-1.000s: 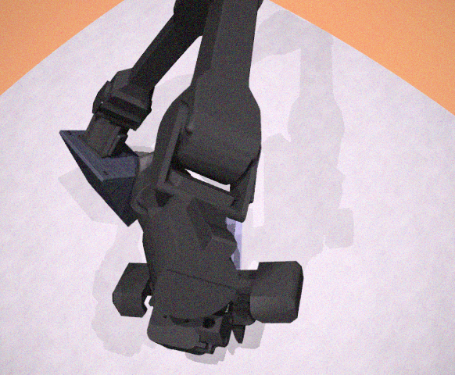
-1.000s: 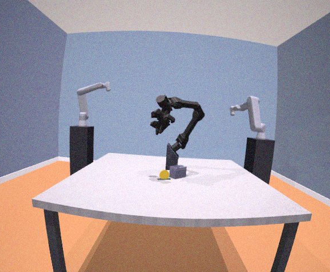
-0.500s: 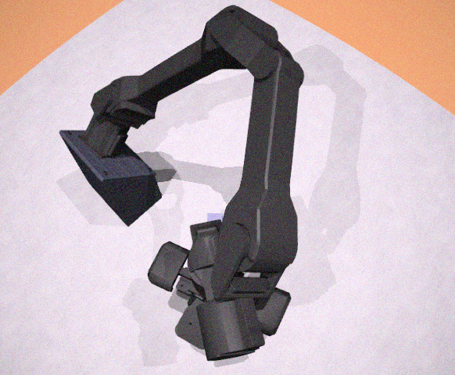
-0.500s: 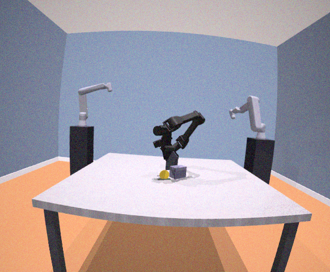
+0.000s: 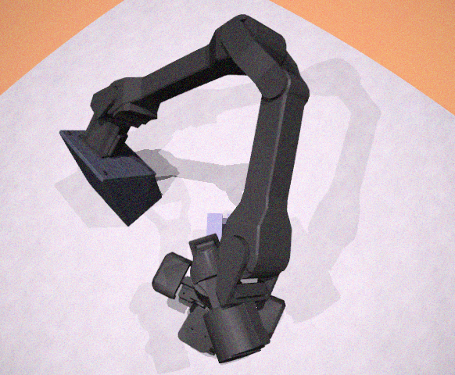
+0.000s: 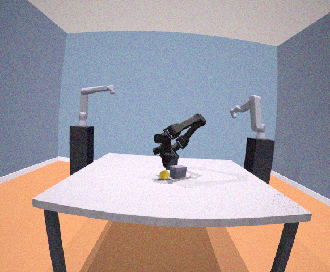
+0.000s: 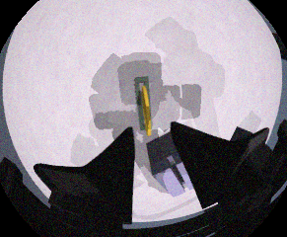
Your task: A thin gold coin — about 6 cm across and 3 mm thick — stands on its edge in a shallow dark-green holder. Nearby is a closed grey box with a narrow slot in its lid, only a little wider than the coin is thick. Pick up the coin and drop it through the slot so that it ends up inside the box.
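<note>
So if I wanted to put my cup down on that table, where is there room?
The wide front stretch of the table, between its near edge and the coin, looks bare, as do both side margins. The crowded spot is mid-table: coin, grey box and the arm's base sit close together, with the open pincer hovering above.

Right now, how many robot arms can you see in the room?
3: the dark arm on the table, bent over the coin, and a white arm on a pedestal at each side.
</note>
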`<state>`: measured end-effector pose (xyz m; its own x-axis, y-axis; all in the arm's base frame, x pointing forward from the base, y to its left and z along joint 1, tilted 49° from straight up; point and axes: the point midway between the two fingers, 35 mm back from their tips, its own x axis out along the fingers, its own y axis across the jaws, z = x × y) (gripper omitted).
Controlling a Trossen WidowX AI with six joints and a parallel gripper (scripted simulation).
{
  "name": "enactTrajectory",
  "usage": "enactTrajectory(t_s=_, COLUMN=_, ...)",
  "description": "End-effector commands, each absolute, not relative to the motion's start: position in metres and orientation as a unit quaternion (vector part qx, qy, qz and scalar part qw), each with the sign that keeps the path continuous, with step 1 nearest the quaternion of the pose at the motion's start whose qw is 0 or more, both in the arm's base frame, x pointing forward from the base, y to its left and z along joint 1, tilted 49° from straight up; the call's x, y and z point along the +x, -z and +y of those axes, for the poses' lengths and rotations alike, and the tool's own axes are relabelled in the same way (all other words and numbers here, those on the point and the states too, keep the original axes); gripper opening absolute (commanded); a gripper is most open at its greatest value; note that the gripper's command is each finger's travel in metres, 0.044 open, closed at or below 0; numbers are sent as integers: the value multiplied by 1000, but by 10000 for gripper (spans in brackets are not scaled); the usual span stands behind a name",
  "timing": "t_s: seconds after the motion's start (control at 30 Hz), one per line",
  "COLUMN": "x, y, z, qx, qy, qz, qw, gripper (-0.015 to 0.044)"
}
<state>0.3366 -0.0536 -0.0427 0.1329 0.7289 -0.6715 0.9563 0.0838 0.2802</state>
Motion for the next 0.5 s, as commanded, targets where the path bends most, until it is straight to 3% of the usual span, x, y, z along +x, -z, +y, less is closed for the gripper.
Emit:
enactTrajectory(t_s=0.0, x=336, y=46, z=-48, qx=660, qy=156, qz=641, qw=359, gripper=161)
enactTrajectory(t_s=0.47, x=341, y=62, z=-32, qx=660, qy=157, qz=641, qw=359, gripper=161)
